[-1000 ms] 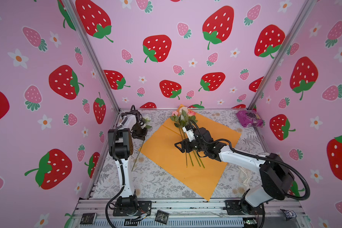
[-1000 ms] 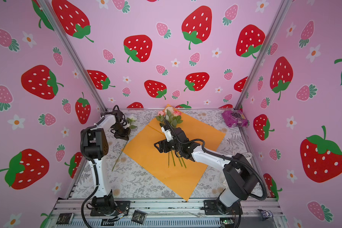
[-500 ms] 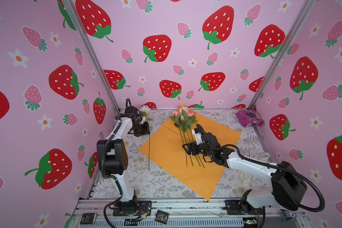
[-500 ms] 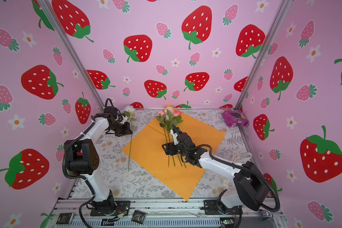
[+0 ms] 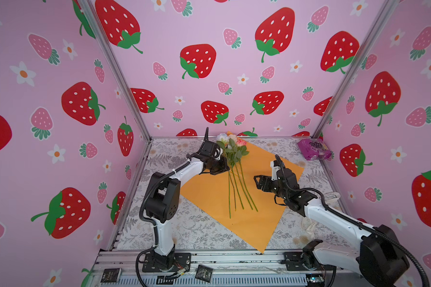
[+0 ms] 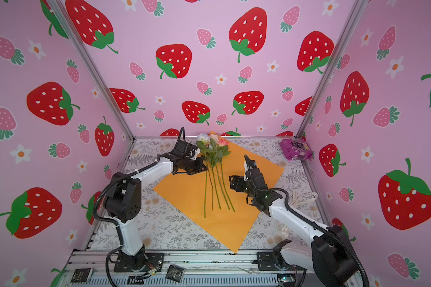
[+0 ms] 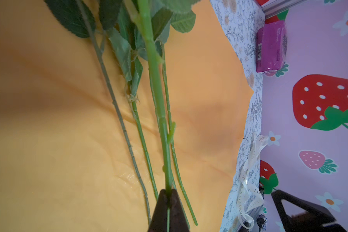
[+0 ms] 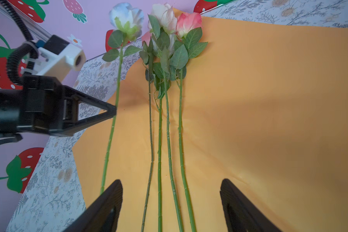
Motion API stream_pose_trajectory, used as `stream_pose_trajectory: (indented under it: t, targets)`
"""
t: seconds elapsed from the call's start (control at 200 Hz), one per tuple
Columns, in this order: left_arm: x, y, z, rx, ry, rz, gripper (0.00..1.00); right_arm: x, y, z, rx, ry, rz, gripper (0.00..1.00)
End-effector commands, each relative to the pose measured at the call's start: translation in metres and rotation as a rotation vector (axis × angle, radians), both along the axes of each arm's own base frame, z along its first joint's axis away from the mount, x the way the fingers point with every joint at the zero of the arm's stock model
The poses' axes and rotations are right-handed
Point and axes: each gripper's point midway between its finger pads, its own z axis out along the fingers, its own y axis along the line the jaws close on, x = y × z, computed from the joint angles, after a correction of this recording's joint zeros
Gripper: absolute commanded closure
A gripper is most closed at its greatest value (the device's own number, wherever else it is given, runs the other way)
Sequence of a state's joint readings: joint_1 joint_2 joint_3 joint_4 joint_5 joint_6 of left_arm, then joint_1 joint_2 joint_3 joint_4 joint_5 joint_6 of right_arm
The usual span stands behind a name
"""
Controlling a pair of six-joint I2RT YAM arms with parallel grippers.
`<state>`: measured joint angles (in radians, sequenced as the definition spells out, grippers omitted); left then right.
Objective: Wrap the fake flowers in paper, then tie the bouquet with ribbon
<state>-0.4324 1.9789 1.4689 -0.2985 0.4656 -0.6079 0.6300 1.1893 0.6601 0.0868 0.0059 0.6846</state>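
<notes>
Right of centre in a top view, the right gripper point(image 5: 257, 182) hangs empty, jaws spread wide, over the orange wrapping paper point(image 5: 209, 196), just beside the bouquet of fake flowers point(image 5: 234, 152) lying mid-frame on it. Farther back, the left gripper point(image 5: 226, 169) pinches the stem of a white rose point(image 8: 127, 16) at the bouquet's left edge.

Both top views look steeply down on the whole orange wrapping paper point(image 5: 209, 193) from beyond its near corner. Wrist cameras skim it closely from opposite sides, sharing the white rose stem point(image 8: 111, 130).
</notes>
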Motion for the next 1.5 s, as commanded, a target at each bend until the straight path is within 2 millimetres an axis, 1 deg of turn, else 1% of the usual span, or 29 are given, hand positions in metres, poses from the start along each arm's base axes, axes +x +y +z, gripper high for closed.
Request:
stream_pose_trajectory:
  t: [0.0,0.095,0.16,0.255,0.295,0.405,0.49,0.52,0.53,0.54,0.59,0.635,0.69,0.76,0.81,0.895,0.965,1.12,1.185,1.2,1.22,1.225,1.261,1.326,1.396,1.441,1.461,1.471,1.496]
  targets:
    - [0.028,-0.018,0.001,-0.024,-0.047,0.07,1.0,-0.008,-0.002,-0.009,0.011,0.042,0.0,0.21]
    - [0.034,-0.031,-0.01,-0.04,-0.043,0.084,1.0,-0.01,-0.001,-0.015,0.013,0.059,0.01,0.21]
    - [0.037,-0.03,-0.019,-0.019,-0.026,0.12,1.0,-0.011,0.001,-0.019,0.011,0.071,0.021,0.21]
    - [0.042,-0.028,-0.03,-0.035,-0.017,0.17,1.0,-0.011,0.003,-0.022,0.008,0.081,0.034,0.21]
    - [0.043,-0.031,-0.034,-0.05,-0.008,0.166,1.0,-0.011,0.003,-0.024,0.006,0.085,0.035,0.21]
    - [0.042,-0.039,-0.049,-0.026,0.041,0.125,1.0,-0.011,0.007,-0.024,0.008,0.089,0.049,0.21]
    - [0.038,-0.04,-0.054,-0.016,0.057,0.111,1.0,-0.01,0.009,-0.024,0.006,0.091,0.058,0.21]
    - [0.036,-0.038,-0.056,-0.008,0.06,0.115,0.96,-0.01,0.009,-0.024,0.006,0.09,0.058,0.21]
    - [0.036,-0.038,-0.057,-0.005,0.061,0.117,0.91,-0.01,0.009,-0.024,0.005,0.092,0.059,0.21]
    - [0.035,-0.037,-0.057,-0.005,0.061,0.117,0.89,-0.01,0.009,-0.024,0.006,0.091,0.06,0.21]
    - [0.033,-0.035,-0.057,0.004,0.064,0.116,0.85,-0.01,0.009,-0.023,0.007,0.089,0.059,0.21]
    - [0.032,-0.035,-0.054,0.01,0.059,0.109,0.81,-0.009,0.01,-0.023,0.009,0.088,0.059,0.21]
    - [0.03,-0.037,-0.049,0.006,0.052,0.094,0.81,-0.009,0.01,-0.022,0.01,0.087,0.059,0.21]
    - [0.03,-0.037,-0.039,0.01,0.03,0.087,0.72,-0.009,0.011,-0.023,0.011,0.09,0.062,0.21]
    - [0.029,-0.037,-0.032,0.012,0.02,0.079,0.67,-0.009,0.011,-0.022,0.013,0.091,0.064,0.21]
    - [0.027,-0.037,-0.022,0.008,0.001,0.06,0.67,-0.009,0.011,-0.02,0.017,0.085,0.063,0.21]
    - [0.026,-0.036,-0.016,0.012,-0.008,0.059,0.63,-0.009,0.01,-0.018,0.017,0.078,0.058,0.21]
    - [0.016,-0.03,-0.004,0.027,-0.022,0.051,0.59,-0.01,0.004,-0.01,0.004,0.057,0.044,0.2]
    - [0.009,-0.026,0.003,0.032,-0.034,0.049,0.58,-0.01,-0.001,-0.005,-0.001,0.034,0.026,0.18]
    - [0.007,-0.024,0.004,0.036,-0.035,0.052,0.57,-0.011,-0.004,-0.002,0.0,0.025,0.019,0.13]
    - [0.004,-0.023,0.006,0.038,-0.04,0.055,0.57,-0.011,-0.005,-0.001,0.001,0.02,0.012,0.1]
    - [0.004,-0.022,0.007,0.038,-0.043,0.057,0.57,-0.011,-0.006,0.0,0.004,0.014,0.01,0.07]
    - [-0.001,-0.019,0.011,0.04,-0.053,0.055,0.57,-0.013,-0.011,0.003,0.014,0.006,-0.009,0.0]
    - [-0.011,-0.012,0.02,0.05,-0.088,0.029,0.56,-0.019,-0.021,0.008,0.058,0.008,-0.047,0.0]
    - [-0.026,-0.001,0.031,0.093,-0.135,0.012,0.56,-0.029,-0.033,0.001,0.118,0.078,-0.105,0.0]
    - [-0.037,0.007,0.037,0.118,-0.168,0.013,0.56,-0.04,-0.032,0.001,0.163,0.093,-0.07,0.0]
    - [-0.042,0.01,0.04,0.125,-0.184,0.011,0.56,-0.045,-0.03,-0.005,0.179,0.116,-0.052,0.0]
    - [-0.045,0.011,0.042,0.131,-0.197,0.01,0.57,-0.048,-0.03,-0.001,0.2,0.108,-0.042,0.0]
    - [-0.053,0.014,0.046,0.158,-0.223,0.007,0.57,-0.055,-0.029,-0.002,0.226,0.124,-0.029,0.0]
